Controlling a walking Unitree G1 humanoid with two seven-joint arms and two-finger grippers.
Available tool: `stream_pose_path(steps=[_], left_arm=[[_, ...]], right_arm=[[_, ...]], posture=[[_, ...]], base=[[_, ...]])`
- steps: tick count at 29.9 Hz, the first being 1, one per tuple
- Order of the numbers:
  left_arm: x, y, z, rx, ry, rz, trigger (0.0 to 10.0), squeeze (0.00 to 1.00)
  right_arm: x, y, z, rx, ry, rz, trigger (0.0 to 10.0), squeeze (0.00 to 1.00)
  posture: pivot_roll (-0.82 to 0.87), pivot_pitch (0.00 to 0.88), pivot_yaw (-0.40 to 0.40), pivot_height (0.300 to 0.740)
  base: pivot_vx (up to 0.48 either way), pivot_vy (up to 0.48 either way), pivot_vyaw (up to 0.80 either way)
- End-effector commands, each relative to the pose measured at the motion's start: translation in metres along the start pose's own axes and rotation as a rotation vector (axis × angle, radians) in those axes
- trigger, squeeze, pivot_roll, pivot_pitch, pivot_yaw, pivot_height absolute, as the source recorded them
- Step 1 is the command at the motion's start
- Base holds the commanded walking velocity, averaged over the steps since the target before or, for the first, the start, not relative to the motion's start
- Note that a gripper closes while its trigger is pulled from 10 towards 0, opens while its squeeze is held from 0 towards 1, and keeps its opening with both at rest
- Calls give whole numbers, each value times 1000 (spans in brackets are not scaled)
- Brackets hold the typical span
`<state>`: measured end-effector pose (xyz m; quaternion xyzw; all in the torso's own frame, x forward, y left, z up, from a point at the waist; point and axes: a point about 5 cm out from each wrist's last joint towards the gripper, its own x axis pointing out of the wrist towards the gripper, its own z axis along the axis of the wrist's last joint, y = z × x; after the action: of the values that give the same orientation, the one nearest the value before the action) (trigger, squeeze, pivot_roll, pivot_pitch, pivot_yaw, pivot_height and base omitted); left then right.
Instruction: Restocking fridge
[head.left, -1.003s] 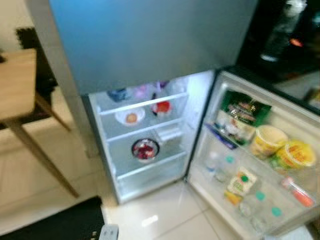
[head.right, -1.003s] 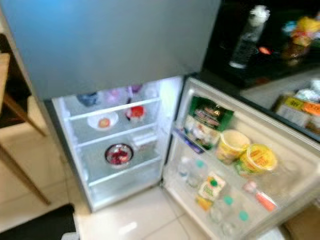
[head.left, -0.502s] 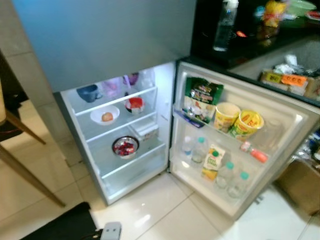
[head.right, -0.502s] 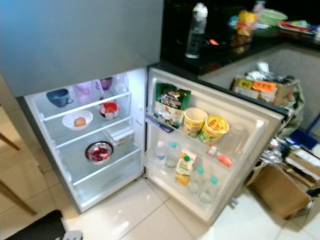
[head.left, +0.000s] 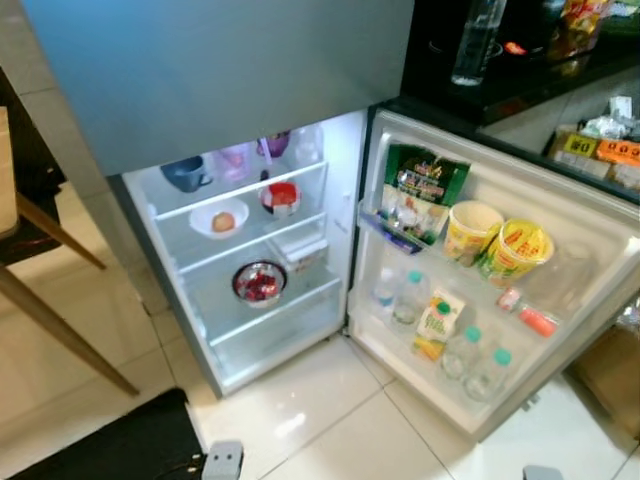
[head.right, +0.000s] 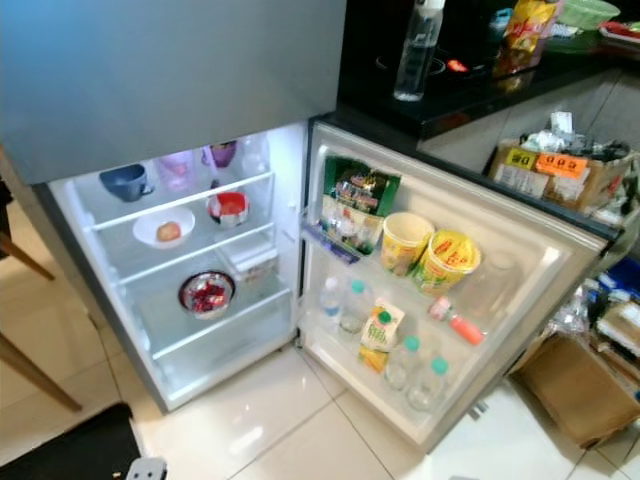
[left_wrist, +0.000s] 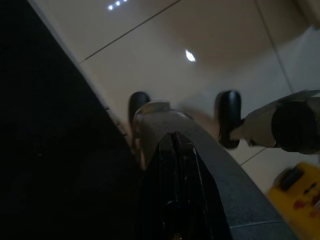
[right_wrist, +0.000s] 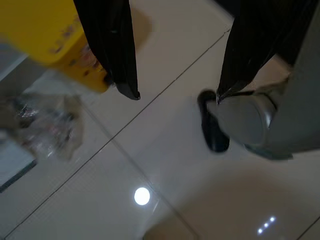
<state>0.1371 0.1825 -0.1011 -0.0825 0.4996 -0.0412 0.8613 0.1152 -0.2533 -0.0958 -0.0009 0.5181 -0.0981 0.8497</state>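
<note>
Here, the fridge (head.left: 255, 270) stands just before me with its door (head.left: 590, 250) swung wide to my right and bright light inside. On its shelves I count one blue cup (head.left: 186, 174), one white bowl (head.left: 218, 219) with a fruit, one red bowl (head.left: 281, 197) and one metal bowl (head.left: 260, 283) of red bits. The door holds one green bag (head.left: 420, 190), two yellow tubs (head.left: 497, 240), one juice box (head.left: 434, 325) and four small bottles (head.left: 440, 325). A tall bottle (head.right: 417, 50) stands on the dark worktop (head.right: 470, 85). A wooden table leg (head.left: 60, 320) is on my left. My right tool (right_wrist: 175, 95) hangs over the floor (right_wrist: 150, 165), fingers spread. My left tool (left_wrist: 175, 150) hangs low, fingers pressed together.
</note>
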Motion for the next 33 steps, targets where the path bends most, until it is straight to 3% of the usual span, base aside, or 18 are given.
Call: stream_pose_path(steps=[1, 6, 33], left_arm=[[-1, 1, -8, 1, 26, 0, 10000, 0], [-1, 0, -9, 1, 27, 1, 10000, 0], [0, -1, -10, 8, 44, 34, 10000, 0]], right_arm=[[0, -5, 2, 15, -10, -12, 10000, 0], [0, -5, 2, 17, -11, -12, 10000, 0], [-1, -15, 6, 29, -22, -70, 10000, 0]], posture=[[-85, 0, -2, 740], [-85, 0, -2, 740], [-85, 0, -3, 740]], base=[[0, -469, 0], [0, -438, 0], [-21, 0, 0]])
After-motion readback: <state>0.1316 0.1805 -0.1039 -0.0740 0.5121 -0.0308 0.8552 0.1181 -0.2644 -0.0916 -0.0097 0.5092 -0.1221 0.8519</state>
